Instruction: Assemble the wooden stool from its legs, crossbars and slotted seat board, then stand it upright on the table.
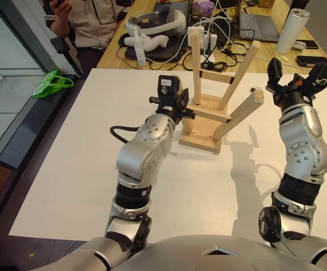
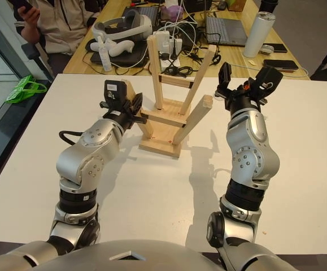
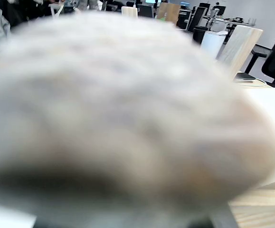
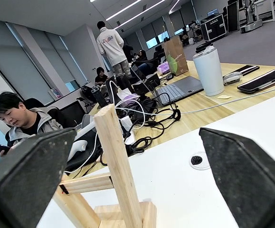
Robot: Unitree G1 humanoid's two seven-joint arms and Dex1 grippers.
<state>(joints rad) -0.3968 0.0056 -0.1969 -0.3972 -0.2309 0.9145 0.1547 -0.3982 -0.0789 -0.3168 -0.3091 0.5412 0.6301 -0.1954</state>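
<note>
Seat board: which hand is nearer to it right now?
Left. The left hand is at the left side of the seat board, well above it. The right hand is up off to the right, near the tip of the tilted leg.

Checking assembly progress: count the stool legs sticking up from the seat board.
4. Upright far leg; tilted far leg; tilted near leg; fourth leg, mostly hidden by the left gripper.

We see pale wooden stool [image 1: 208, 107] upside down on white table [image 1: 95, 169]: oblong seat board [image 1: 200, 142] flat underneath, square-section legs [image 1: 196, 62] pointing up, splayed, thin crossbars [image 1: 214, 116] joining them.
</note>
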